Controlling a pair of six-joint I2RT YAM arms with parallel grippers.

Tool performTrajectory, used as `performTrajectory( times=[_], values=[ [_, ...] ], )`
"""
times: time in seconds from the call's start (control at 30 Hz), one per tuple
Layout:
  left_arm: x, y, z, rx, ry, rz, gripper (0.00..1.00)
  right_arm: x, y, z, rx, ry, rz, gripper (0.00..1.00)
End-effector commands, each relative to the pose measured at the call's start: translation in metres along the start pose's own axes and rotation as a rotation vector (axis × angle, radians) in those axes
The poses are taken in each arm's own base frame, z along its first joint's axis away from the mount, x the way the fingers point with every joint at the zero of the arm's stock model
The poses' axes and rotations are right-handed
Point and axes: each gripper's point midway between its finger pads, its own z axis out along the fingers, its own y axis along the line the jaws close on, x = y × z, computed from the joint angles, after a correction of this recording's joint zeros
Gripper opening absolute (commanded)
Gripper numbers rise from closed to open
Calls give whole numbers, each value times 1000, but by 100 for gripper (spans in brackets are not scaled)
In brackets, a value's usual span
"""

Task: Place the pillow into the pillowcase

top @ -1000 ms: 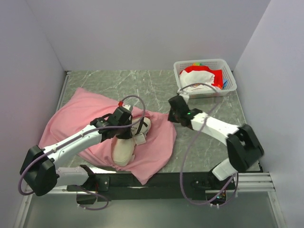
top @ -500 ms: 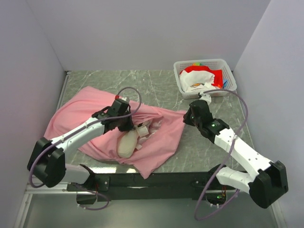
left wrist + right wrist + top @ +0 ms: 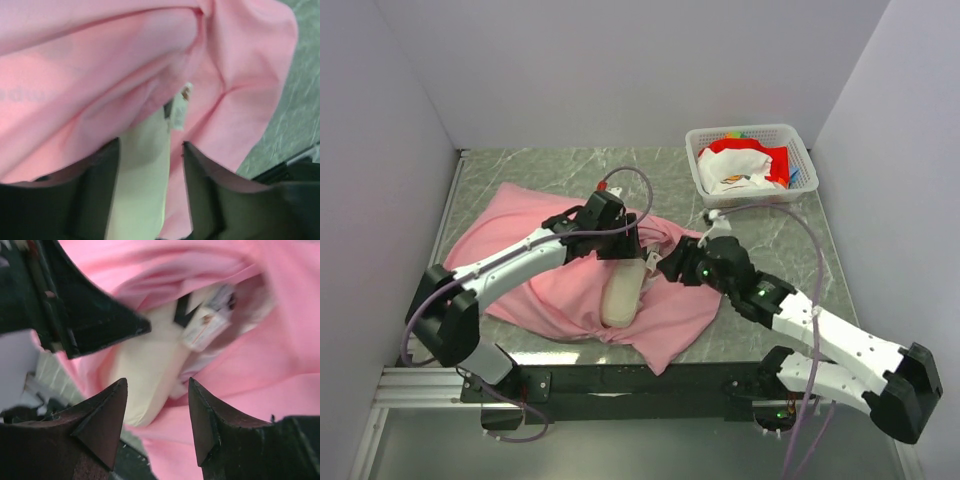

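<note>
The thin, wrinkled pink fabric pillowcase lies bunched on the green-grey marbled table. The left gripper has its fingers spread, one on each side of the soft cream-white pillow. The pillow's long axis runs near-to-far: the far end is inside the pillowcase mouth and the rounded near end is exposed. A small white sewn tag carries unreadable print. The right gripper is spread and holds nothing. A white lattice basket holds red-and-white cloth.
</note>
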Motion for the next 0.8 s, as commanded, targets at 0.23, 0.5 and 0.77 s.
performTrajectory(
  times=[0.23,0.5,0.77],
  values=[
    [16,21,-112,-194,-165,28,71,73,69,35,-256,170,66,70],
    [91,62,-96,-438,-60,85,72,103,71,64,-240,256,94,76],
    [101,59,-67,-451,-10,138,30,97,74,81,-242,263,95,33]
  ],
)
